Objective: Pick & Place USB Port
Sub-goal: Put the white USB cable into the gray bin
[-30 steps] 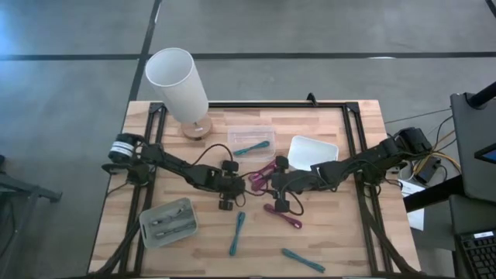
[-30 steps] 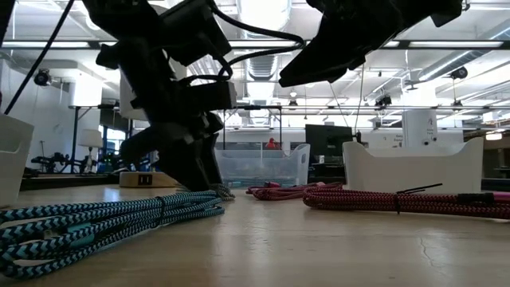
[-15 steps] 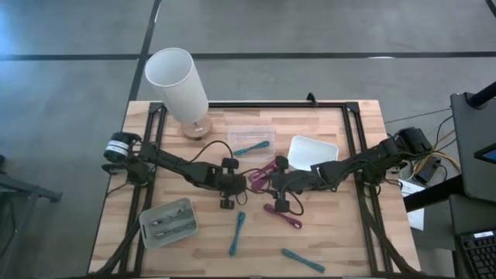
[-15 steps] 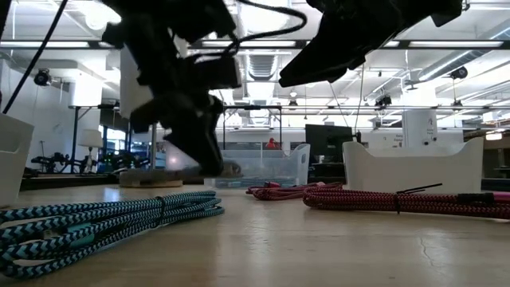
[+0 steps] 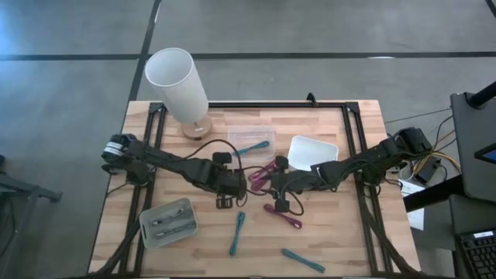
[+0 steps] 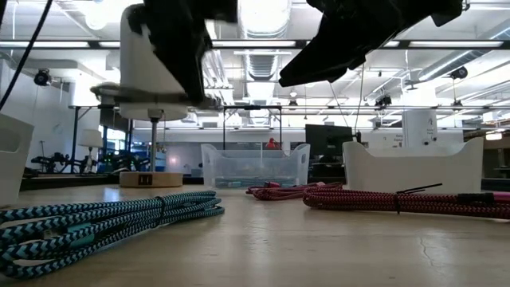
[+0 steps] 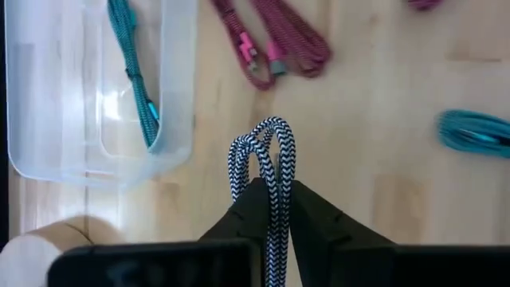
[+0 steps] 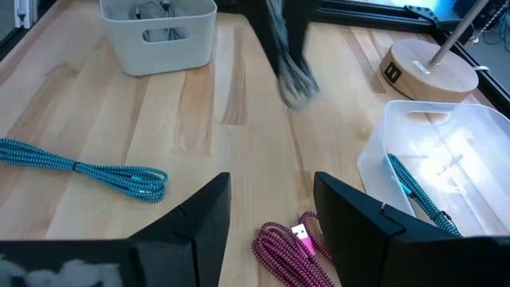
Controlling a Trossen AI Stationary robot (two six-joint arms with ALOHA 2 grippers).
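Observation:
My left gripper (image 5: 226, 190) hangs above the middle of the table, shut on a coiled black-and-white braided USB cable (image 7: 269, 151). The right wrist view shows that cable (image 8: 288, 70) as a blur hanging clear of the wood. Just to its right, my right gripper (image 5: 273, 184) waits open over a pink cable bundle (image 5: 263, 174); its fingers (image 8: 203, 215) have nothing between them. A clear bin (image 5: 252, 142) behind the grippers has a teal cable lying in it. My left gripper pinches the coiled cable between its two fingers (image 7: 251, 209), several strands together, just behind the coil's looped end (image 7: 275, 179). The fingers come from above, pointing down. The loop sticks out past the fingertips, and the coil is lifted clear of the table.
A grey bin (image 5: 167, 221) with cables stands near left, and a white bin (image 5: 312, 151) sits behind the right arm. A lamp (image 5: 178, 85) occupies the far left. Teal cables (image 5: 238, 232) (image 5: 302, 260) and another pink one (image 5: 283, 217) lie on the near half.
My left gripper has shut on the black-and-white cable at the table top and has gone up with it. The cable now hangs clear of the wood.

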